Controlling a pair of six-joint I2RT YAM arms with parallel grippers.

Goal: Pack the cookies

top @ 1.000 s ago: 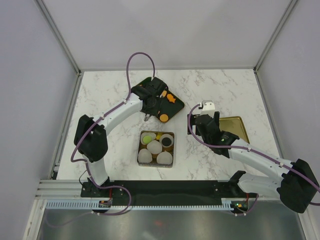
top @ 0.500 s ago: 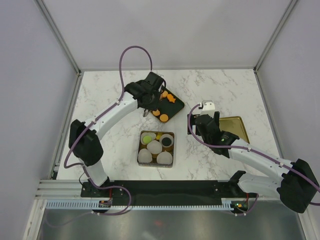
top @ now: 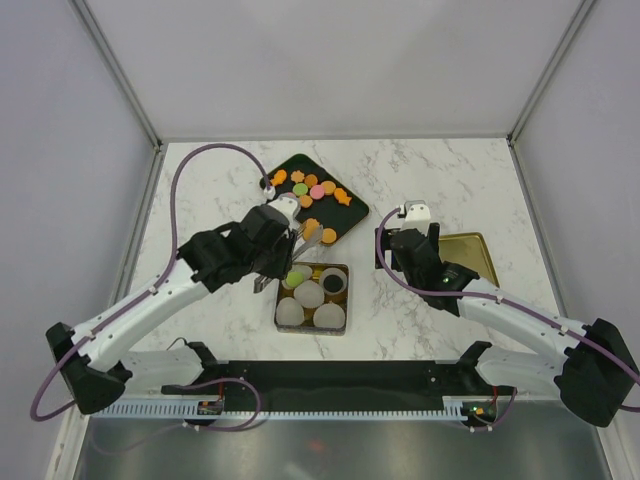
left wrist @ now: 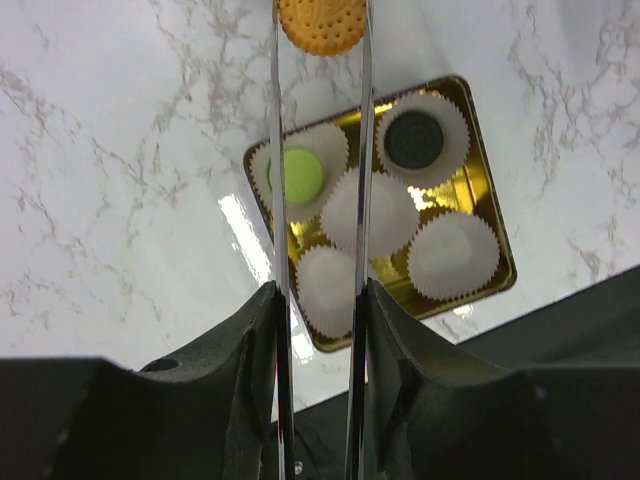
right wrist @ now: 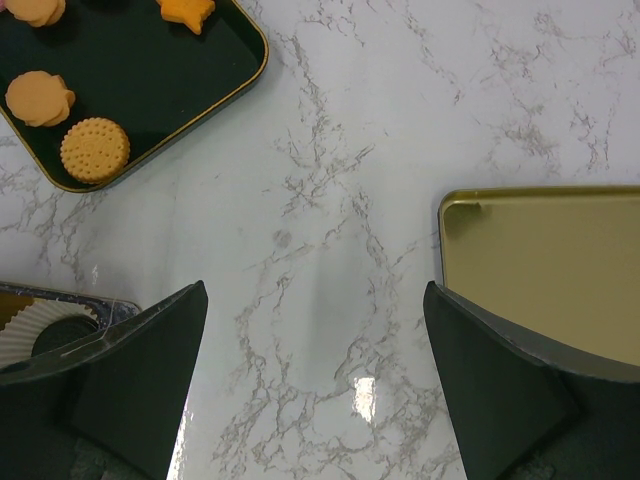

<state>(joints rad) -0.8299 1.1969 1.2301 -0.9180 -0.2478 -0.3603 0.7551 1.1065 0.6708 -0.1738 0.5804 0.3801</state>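
Several cookies (top: 310, 190), orange, pink and green, lie on a black tray (top: 347, 207) at the back. My left gripper (top: 278, 260) is shut on metal tongs (left wrist: 277, 200), which pinch a round orange cookie (left wrist: 320, 25) at their tips, held above the far edge of the gold tin (top: 281, 300). The tin holds white paper cups; one has a green cookie (left wrist: 300, 175), another a dark cookie (left wrist: 414, 139), and three look empty. My right gripper (right wrist: 312, 300) is open and empty over bare marble.
A gold lid (top: 470, 258) lies right of the right gripper, also in the right wrist view (right wrist: 550, 270). That view shows the black tray's corner (right wrist: 150, 80) with a round biscuit (right wrist: 94, 150) and the tin's corner (right wrist: 60, 300). Enclosure walls surround the table.
The left arm has swung from the black tray back toward me to over the gold tin, carrying a cookie in the tongs. The tray's cookies are now uncovered. The right arm has not moved.
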